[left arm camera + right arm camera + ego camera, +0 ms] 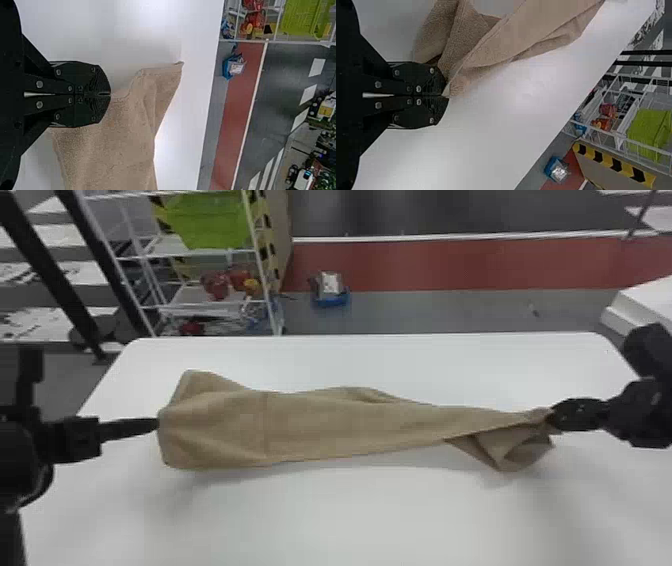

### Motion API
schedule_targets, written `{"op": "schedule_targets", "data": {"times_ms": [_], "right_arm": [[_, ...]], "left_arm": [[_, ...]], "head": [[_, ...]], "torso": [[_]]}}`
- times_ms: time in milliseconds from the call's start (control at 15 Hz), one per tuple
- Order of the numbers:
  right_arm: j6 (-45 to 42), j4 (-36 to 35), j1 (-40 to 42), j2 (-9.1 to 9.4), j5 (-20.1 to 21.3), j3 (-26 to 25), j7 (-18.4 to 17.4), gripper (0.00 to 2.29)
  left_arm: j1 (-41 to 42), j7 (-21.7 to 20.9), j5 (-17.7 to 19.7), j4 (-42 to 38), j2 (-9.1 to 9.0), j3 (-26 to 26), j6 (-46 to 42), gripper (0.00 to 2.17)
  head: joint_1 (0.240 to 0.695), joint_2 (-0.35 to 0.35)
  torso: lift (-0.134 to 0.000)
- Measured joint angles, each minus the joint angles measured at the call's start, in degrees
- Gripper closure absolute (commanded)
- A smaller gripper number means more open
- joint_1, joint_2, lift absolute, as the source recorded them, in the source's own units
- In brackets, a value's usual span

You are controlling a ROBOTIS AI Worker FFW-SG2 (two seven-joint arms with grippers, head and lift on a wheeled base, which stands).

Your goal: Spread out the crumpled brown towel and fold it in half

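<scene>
The left gripper is holding its two flat fingers together at the tips, and they are pinching an edge of the brown towel at its nine o'clock end. The right gripper is likewise keeping its two fingers closed down to a thin line, and they are nipping a gathered bit of the cloth at the three o'clock end. That makes two grippers and four fingers holding one towel, which is stretching in a long band between them over one white table. A corner is poking up toward ten o'clock at the left end, while a loose, bunched fold is drooping at four o'clock, just beside the right gripper; whether that fold is touching the tabletop, I cannot tell. Beyond the table, toward eleven o'clock, one white wire rack is standing with one green bin on it, and one blue-based bundle is sitting on the floor at twelve o'clock.
</scene>
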Motion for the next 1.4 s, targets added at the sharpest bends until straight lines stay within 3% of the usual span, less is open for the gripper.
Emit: {"op": "schedule_targets", "data": {"times_ms": [67,133,467,733,800,933,1067,1267,1400], "right_arm": [[-0.34,-0.16,0.4,0.06,0.38,0.69,0.0,1.91],[-0.44,-0.21,0.55,0.09,0.62,1.26,0.0,1.91],[-0.55,-0.92,1.01,0.2,0.67,1.96,0.0,1.91],[-1.01,-1.72,1.15,0.21,-0.04,1.3,0.0,1.91],[-1.01,-1.73,1.03,0.21,-0.09,1.37,0.0,1.91],[-1.17,-1.63,0.91,0.21,-0.1,1.37,0.0,1.91],[-0.95,-1.06,0.16,0.22,-0.19,1.18,0.0,1.91],[0.54,-0.66,-1.11,0.37,-0.75,0.68,0.0,1.91],[0.64,-0.66,-1.22,0.38,-0.8,0.85,0.0,1.91]], "left_arm": [[0.85,0.98,-0.17,0.32,-0.03,0.1,-1.48,0.09],[1.73,1.86,-0.22,0.47,-0.17,0.25,-2.69,0.02],[5.1,6.98,-0.18,0.08,-0.63,1.49,-7.7,0.01],[11.81,6.99,1.06,-4.92,-2.67,4.37,-26.01,0.21],[14.36,6.58,1.14,-6.41,-3.23,4.73,-34.57,0.25],[18.64,6.54,1.17,-8.26,-4.15,4.93,-49.49,0.21],[21.9,6.45,0.88,-9.7,-4.45,4.39,-58.7,0.23],[24.54,2.43,-2.82,-10.59,-4.01,2.79,-68.07,0.33],[26.37,1.92,-6.51,-10.49,-3.37,0.84,-73.07,0.33]], "head": [[0.695,0.117],[0.695,0.128],[0.695,0.17],[0.695,0.173],[0.695,0.165],[0.695,0.146],[0.695,0.117],[0.695,0.067],[0.695,0.039]], "torso": [[-0.134],[-0.134],[-0.134],[-0.134],[-0.134],[-0.134],[-0.134],[-0.134],[-0.134]]}}
